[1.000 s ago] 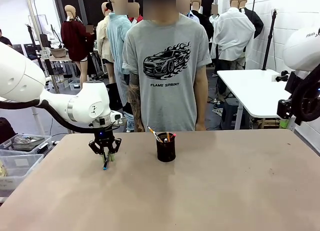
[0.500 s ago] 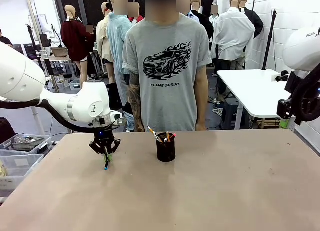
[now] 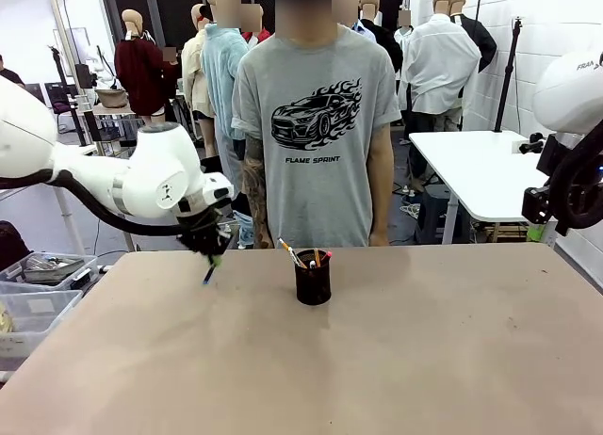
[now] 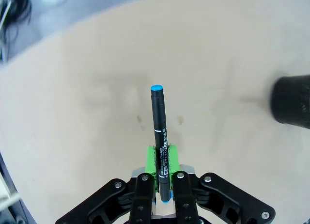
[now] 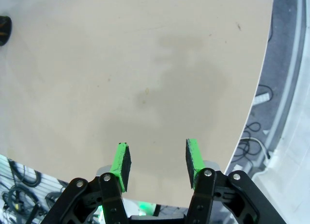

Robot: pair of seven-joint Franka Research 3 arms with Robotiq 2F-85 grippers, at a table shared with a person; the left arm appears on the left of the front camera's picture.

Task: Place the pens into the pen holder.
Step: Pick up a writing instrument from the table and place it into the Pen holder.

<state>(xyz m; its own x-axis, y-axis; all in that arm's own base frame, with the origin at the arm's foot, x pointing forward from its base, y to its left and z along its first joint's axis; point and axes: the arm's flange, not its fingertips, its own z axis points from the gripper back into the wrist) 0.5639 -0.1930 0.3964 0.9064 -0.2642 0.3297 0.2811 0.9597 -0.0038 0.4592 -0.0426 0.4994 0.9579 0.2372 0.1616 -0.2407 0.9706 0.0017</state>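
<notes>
My left gripper [image 3: 212,254] hangs above the table's far left part, shut on a dark pen with blue ends [image 3: 208,274] that slants down out of it, off the surface. In the left wrist view the pen [image 4: 158,122] sticks out straight between the green pads [image 4: 153,158] of the gripper [image 4: 161,155]. The black mesh pen holder [image 3: 313,282] stands at the far middle of the table with several pens [image 3: 291,253] in it; it also sits at the right edge [image 4: 292,105] of the left wrist view. My right gripper [image 5: 157,157] is open with nothing between its fingers, over bare table near its edge.
A person in a grey T-shirt [image 3: 311,124] stands at the far edge behind the holder. The tan table [image 3: 424,360] is bare in front. Plastic bins [image 3: 28,308] sit off its left side and a white table [image 3: 471,167] stands at the back right.
My left gripper shut on the dark pen lying on the table, then lifted it up and tilted. The right arm has not moved.
</notes>
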